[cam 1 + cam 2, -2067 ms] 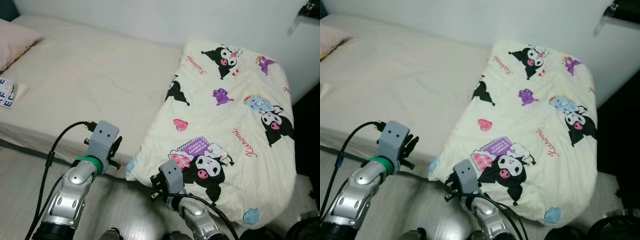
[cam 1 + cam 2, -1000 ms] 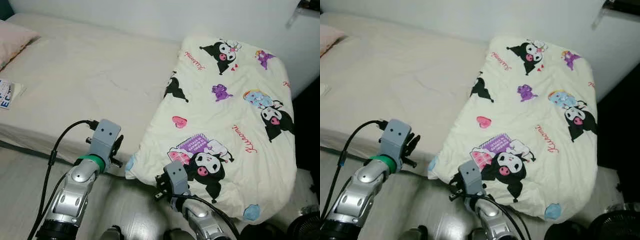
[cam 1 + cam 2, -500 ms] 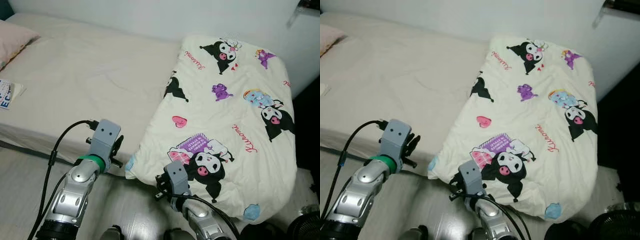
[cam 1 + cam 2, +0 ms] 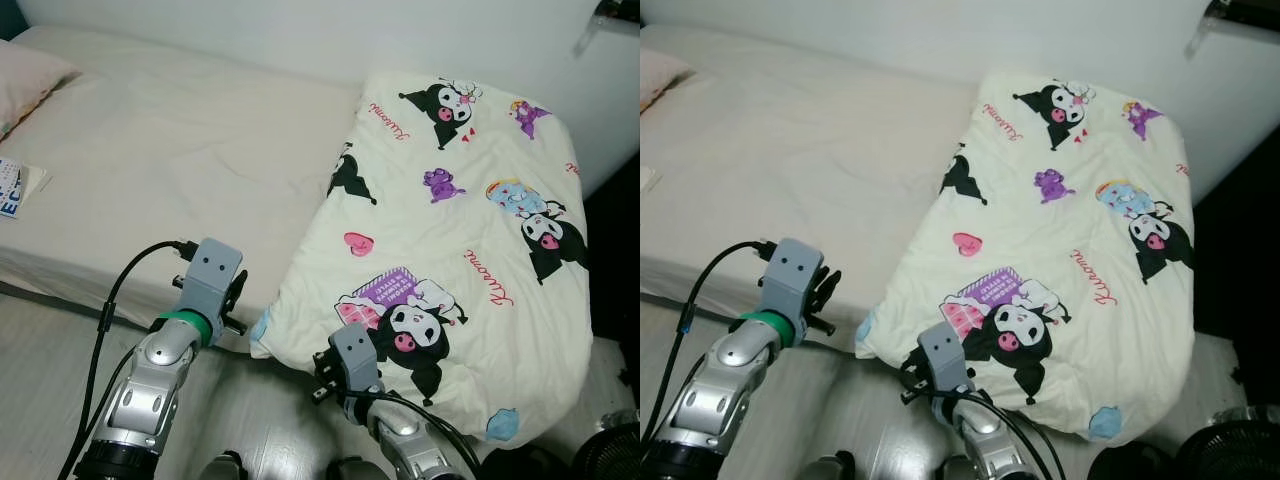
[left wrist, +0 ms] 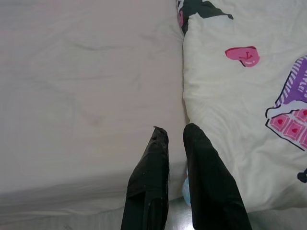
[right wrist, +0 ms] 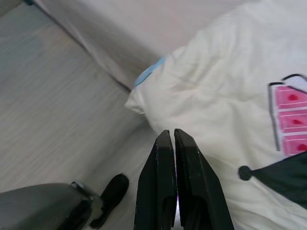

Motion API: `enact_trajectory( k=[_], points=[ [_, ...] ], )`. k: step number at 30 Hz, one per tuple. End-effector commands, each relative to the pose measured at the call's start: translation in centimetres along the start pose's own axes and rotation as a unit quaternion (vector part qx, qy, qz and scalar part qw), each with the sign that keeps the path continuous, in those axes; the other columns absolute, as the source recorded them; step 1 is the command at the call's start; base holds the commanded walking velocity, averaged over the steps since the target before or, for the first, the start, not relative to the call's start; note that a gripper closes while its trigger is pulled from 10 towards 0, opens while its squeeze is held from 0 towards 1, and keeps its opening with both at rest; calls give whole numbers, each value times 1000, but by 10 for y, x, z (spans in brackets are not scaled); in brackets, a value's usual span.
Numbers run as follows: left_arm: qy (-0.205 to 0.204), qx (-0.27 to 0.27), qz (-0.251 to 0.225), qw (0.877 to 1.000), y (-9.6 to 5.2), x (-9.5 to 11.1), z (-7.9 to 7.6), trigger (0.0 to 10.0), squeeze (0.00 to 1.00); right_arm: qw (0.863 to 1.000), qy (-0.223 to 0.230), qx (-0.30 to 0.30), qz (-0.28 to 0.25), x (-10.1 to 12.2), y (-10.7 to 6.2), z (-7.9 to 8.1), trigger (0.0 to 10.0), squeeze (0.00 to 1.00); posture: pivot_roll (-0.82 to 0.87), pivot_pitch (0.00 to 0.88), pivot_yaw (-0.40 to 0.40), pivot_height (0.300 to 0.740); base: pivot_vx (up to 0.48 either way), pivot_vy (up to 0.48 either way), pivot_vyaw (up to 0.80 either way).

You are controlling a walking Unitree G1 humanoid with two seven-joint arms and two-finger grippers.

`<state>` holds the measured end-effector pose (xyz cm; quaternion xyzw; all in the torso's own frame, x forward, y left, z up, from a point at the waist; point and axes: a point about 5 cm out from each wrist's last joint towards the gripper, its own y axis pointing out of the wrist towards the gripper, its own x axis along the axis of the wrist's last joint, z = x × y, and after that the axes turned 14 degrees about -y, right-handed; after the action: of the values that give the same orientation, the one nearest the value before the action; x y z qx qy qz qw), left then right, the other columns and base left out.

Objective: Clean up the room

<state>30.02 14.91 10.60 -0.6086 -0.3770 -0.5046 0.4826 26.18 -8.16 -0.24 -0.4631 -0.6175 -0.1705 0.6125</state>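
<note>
Hands: left hand (image 5: 173, 136) barely parted | right hand (image 6: 173, 136) clenched empty | duvet (image 4: 450, 250) unmoved since earlier

A wide bed with a plain cream sheet (image 4: 180, 150) carries a folded cream cartoon-print quilt (image 4: 450, 250) overhanging its near edge, a pink pillow (image 4: 25, 85) at its far left corner, and a blue-lettered white booklet (image 4: 15, 190) beside it.
</note>
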Motion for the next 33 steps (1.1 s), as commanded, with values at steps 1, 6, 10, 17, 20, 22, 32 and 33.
enact_trajectory(
  k=[1,6,10,17,20,22,32,33],
  points=[
    [-14,7,13,1000,-4,-8,1,10000,0,999,5,-34,-3,-3,-6,-5,10000,0,6,86,-5,740,0,0,0],
    [-12,60,9,998,-17,-8,19,10000,0,988,14,-149,-22,-2,-22,-30,10000,0,-18,91,5,740,0,0,0],
    [30,79,15,996,-49,-13,40,10000,0,953,-47,-297,-27,10,-52,-67,10000,0,-66,106,9,740,0,0,0],
    [18,33,1,999,-53,-22,31,10000,0,937,-40,-340,-63,26,-58,-98,10000,0,-45,117,-1,740,0,0,0],
    [11,40,-11,999,-48,-16,29,10000,0,939,-54,-331,-77,34,-54,-99,10000,0,-31,120,-13,740,0,0,0],
    [11,40,-11,999,-48,-16,29,10000,0,939,-54,-331,-77,34,-54,-99,10000,0,-31,120,-13,740,0,0,0],
    [-19,119,-70,990,-52,0,40,10000,0,937,-64,-333,-90,45,-53,-95,10000,0,-19,112,-35,740,0,0,0],
    [-17,144,-91,985,-55,3,43,10000,0,936,-65,-329,-111,55,-55,-91,10000,0,-24,98,-41,740,0,0,0]
  ],
)
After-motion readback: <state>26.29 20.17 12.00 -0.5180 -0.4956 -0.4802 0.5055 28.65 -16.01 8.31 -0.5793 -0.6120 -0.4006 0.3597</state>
